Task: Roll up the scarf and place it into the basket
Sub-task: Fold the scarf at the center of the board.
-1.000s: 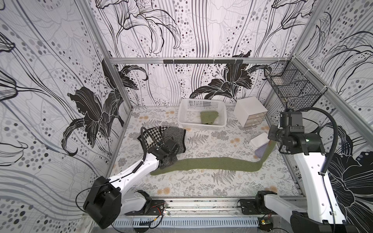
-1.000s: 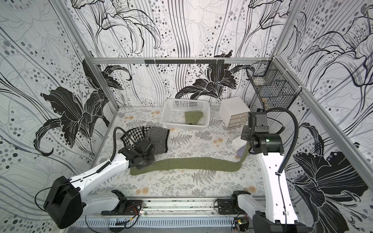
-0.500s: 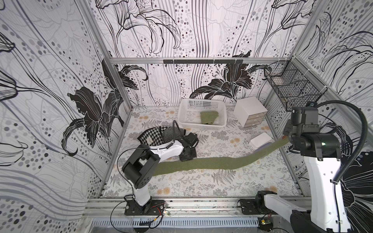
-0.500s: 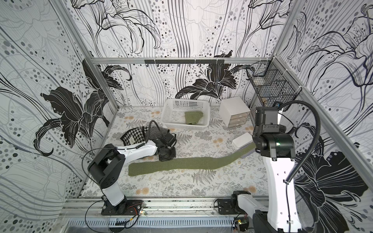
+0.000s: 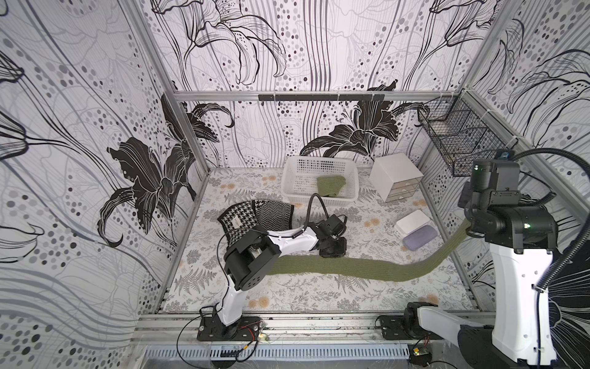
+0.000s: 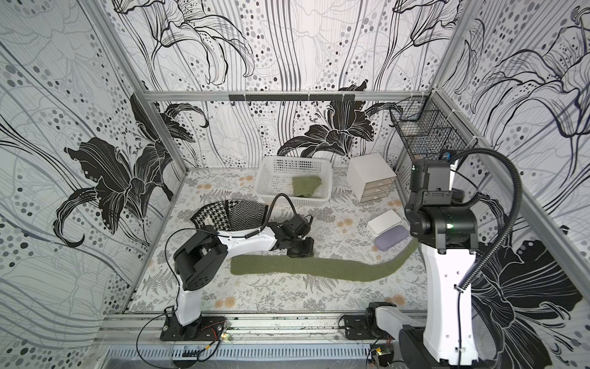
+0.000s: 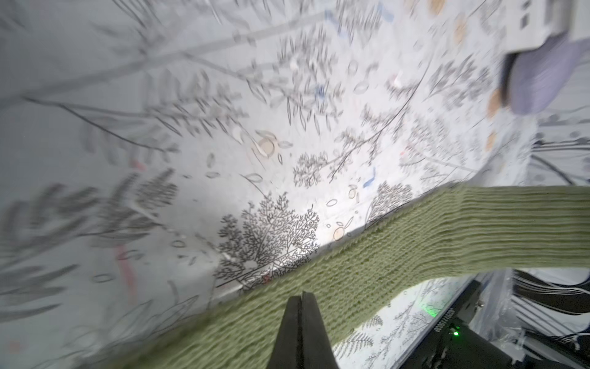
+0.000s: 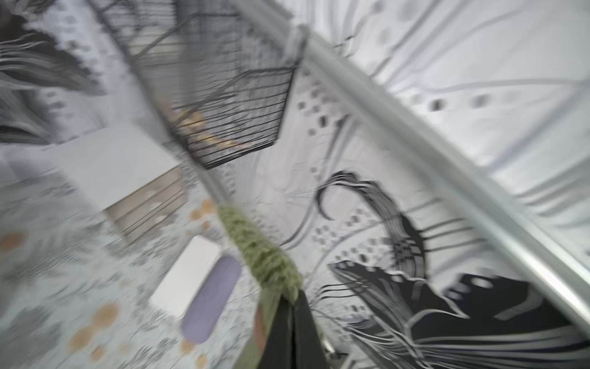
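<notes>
**Scarf flat, one end lifted: slip and drag risks**

Jaws: the right gripper (image 8: 292, 303) is pinched on a bunched end of the scarf (image 5: 351, 271). The left gripper (image 7: 301, 295) is fully closed with nothing between its jaws. Its tip sits at the scarf's edge, partway along the strip. Cannot tell whether it touches the knit.

Risks, as judged:
- Only a narrow bunch of knit is in the right pinch. The hanging span pulls on it, so the end could slide out.
- Further pull from the right jaws would likely drag the whole strip across the table, since nothing pins the free end.
- The lilac pad (image 5: 419, 238) and the white box (image 5: 413, 220) lie just beside the raised span near the right jaws. A sweep could catch them.
- The left jaws must part before they can take cloth. Pressed down closed, the tip may snag loose loops.

Scarf: olive-green ribbed knit, one long narrow strip with no turn rolled yet. From the right jaws it sags down to the table and runs flat past the left jaws. Its free end lies well beyond them, partly under the left arm in a top view. It looks soft and limp.

The basket (image 5: 289, 182) stands well apart from both jaws, beyond the left gripper on the side away from the scarf. A folded green knit piece (image 5: 330, 185) lies in it.
</notes>
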Robot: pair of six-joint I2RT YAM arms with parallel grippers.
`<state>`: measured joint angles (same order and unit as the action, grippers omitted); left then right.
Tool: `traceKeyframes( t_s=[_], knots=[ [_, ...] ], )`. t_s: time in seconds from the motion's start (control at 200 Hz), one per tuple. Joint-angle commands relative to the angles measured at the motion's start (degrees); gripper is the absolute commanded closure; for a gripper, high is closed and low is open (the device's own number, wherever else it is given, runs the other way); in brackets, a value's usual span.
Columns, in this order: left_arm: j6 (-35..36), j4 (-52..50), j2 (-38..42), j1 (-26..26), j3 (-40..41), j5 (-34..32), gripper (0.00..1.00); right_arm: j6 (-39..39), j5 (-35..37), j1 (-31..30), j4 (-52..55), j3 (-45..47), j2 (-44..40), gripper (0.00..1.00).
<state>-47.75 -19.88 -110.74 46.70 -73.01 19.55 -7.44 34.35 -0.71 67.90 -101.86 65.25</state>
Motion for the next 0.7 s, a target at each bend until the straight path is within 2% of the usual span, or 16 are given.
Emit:
traceKeyframes(
  t_s=[0.0, 0.03, 0.065, 0.165, 0.2, 0.265, 0.3, 0.325, 0.501, 0.696],
  knots=[
    [2.6, 0.8, 13.8, -10.9, 5.6, -3.5, 1.00, -1.6, -34.4, -0.4, -0.6, 7.1, -1.6, 1.00],
    [3.9, -1.2, 17.5, -14.5, 7.2, -4.4, 1.00, -3.1, -42.4, -1.2, -2.1, 10.1, -2.3, 1.00],
    [5.9, -4.6, 21.7, -18.5, 8.4, -5.9, 0.99, -4.9, -47.7, -3.9, -4.6, 13.9, -3.5, 1.00],
    [11.6, -15.5, 32.0, -29.7, 9.2, -9.9, 0.90, -10.5, -46.7, -18.6, -10.5, 22.1, -5.1, 1.00],
    [13.2, -18.8, 34.8, -33.1, 9.0, -10.2, 0.70, -12.2, -46.5, -23.2, -11.6, 23.8, -4.3, 1.00],
    [15.9, -23.0, 38.7, -38.9, 8.4, -9.8, 0.39, -15.1, -46.1, -31.7, -15.6, 27.4, -2.1, 1.00],
    [17.0, -24.9, 40.2, -41.1, 8.1, -9.7, 0.13, -16.9, -45.7, -35.5, -18.0, 28.8, 0.0, 1.00],
    [17.4, -26.0, 41.1, -42.2, 8.0, -9.7, 0.01, -17.9, -45.4, -38.2, -19.6, 29.5, 1.6, 1.00],
    [18.2, -28.8, 44.6, -47.3, 10.5, -6.1, 0.01, -21.9, -46.6, -53.1, -29.9, 27.2, 18.9, 1.00],
    [18.7, -27.4, 45.0, -48.3, 14.9, -1.5, 0.01, -23.3, -50.1, -60.5, -35.0, 14.6, 38.4, 1.00]
  ],
)
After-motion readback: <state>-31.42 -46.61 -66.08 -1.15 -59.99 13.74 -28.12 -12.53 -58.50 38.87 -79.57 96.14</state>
